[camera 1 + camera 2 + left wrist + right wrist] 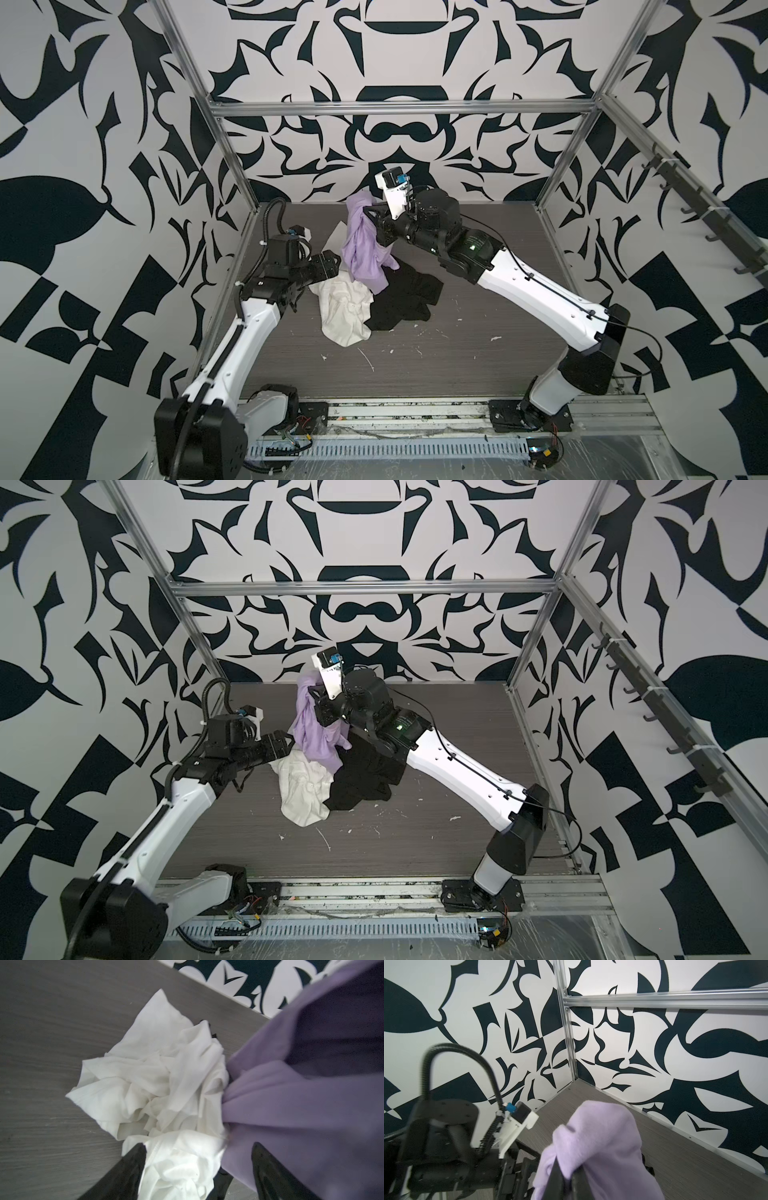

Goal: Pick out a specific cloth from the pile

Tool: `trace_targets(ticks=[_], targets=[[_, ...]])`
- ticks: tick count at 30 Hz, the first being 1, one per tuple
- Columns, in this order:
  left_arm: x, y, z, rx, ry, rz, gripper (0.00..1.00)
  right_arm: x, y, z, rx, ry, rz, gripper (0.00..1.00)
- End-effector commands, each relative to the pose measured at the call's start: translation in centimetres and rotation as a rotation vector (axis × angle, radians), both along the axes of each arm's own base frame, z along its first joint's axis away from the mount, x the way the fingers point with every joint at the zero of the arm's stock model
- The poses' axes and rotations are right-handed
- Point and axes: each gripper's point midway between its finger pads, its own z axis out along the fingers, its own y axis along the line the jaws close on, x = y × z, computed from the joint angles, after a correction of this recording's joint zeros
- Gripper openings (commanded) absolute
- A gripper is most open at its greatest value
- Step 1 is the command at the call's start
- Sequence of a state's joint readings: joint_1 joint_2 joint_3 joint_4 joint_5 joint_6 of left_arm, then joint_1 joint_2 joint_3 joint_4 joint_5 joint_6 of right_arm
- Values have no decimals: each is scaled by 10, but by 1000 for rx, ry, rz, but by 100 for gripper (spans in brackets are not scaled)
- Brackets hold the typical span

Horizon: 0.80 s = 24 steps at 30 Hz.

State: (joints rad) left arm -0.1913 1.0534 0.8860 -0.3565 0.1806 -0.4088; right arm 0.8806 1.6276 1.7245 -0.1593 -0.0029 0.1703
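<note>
The lavender cloth (362, 245) (311, 729) hangs lifted above the pile, its lower end still draped on the white cloth (345, 309) (301, 793) and the black cloth (409, 297) (365, 779). My right gripper (369, 212) (314, 692) (566, 1169) is shut on the lavender cloth's (602, 1136) top fold. My left gripper (331, 266) (284, 742) (198, 1147) stands open low at the pile's left side. Crumpled white cloth (155, 1084) lies below its fingers, and the lavender cloth (291, 1109) hangs beyond one finger.
The pile sits mid-table on the grey wood-grain top (457, 353) (415, 841), which carries small white scraps (365, 359). Aluminium frame posts (232, 158) (568, 1032) and patterned walls close in the back and sides. A hook rail (706, 220) runs along the right wall.
</note>
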Motion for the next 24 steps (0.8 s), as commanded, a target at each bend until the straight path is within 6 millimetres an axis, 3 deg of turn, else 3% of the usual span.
trace_targets(ticks=[1, 3, 6, 12, 17, 24], targets=[[-15, -9, 23, 36, -175, -94, 79, -12, -13, 57, 117, -127, 0, 0], [-27, -14, 28, 20, -214, -142, 73, -12, -12, 54, 112, -128, 4, 0], [-46, -27, 34, -29, -240, -236, 72, -12, -10, 52, 111, -130, 9, 0], [-72, -41, 48, -69, -324, -359, 81, -15, -6, 50, 109, -146, 40, 0], [-74, -41, 67, -55, -432, -369, 93, -18, -4, 49, 112, -145, 63, 0], [-65, -49, 80, -27, -541, -423, 95, -21, -5, 50, 120, -142, 72, 0]])
